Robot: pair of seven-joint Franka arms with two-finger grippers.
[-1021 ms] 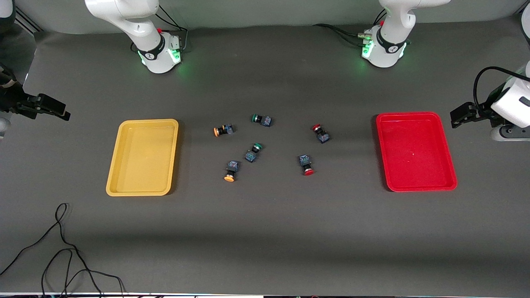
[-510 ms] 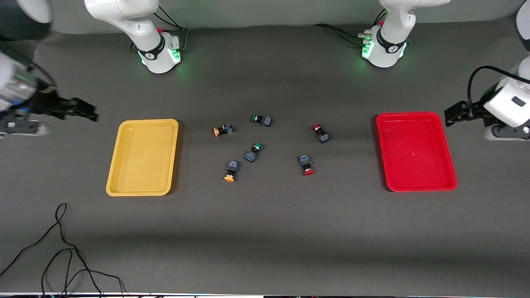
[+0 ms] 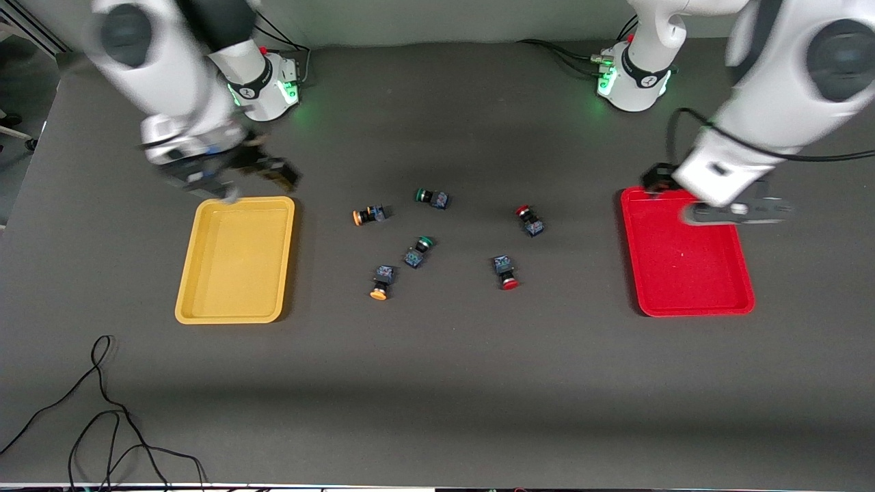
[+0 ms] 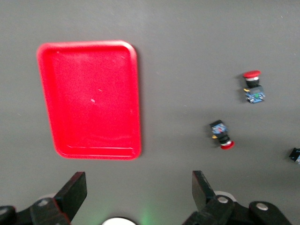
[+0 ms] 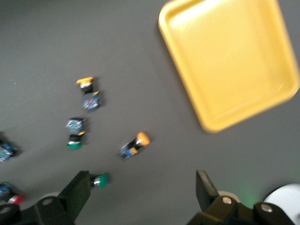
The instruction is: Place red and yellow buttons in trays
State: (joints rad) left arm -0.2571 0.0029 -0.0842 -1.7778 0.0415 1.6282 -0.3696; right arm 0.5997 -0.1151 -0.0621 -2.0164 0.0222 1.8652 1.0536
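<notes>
red buttons: two on the table, centre-right of the front frame, near the red tray
yellow buttons: two, centre-left, near the yellow tray
red tray: right of frame, nothing in it
yellow tray: left of frame, nothing in it
green buttons: two, mid-frame
left gripper: over the red tray's upper edge, fingers apart, holding nothing
right gripper: over the yellow tray's upper corner, fingers apart, holding nothing

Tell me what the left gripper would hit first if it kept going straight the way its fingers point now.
Probably bare table. The left gripper, open and empty, points down at mat beside the red tray; nothing lies between its fingers. Height is hard to judge, so the tray's rim could be close.
</notes>
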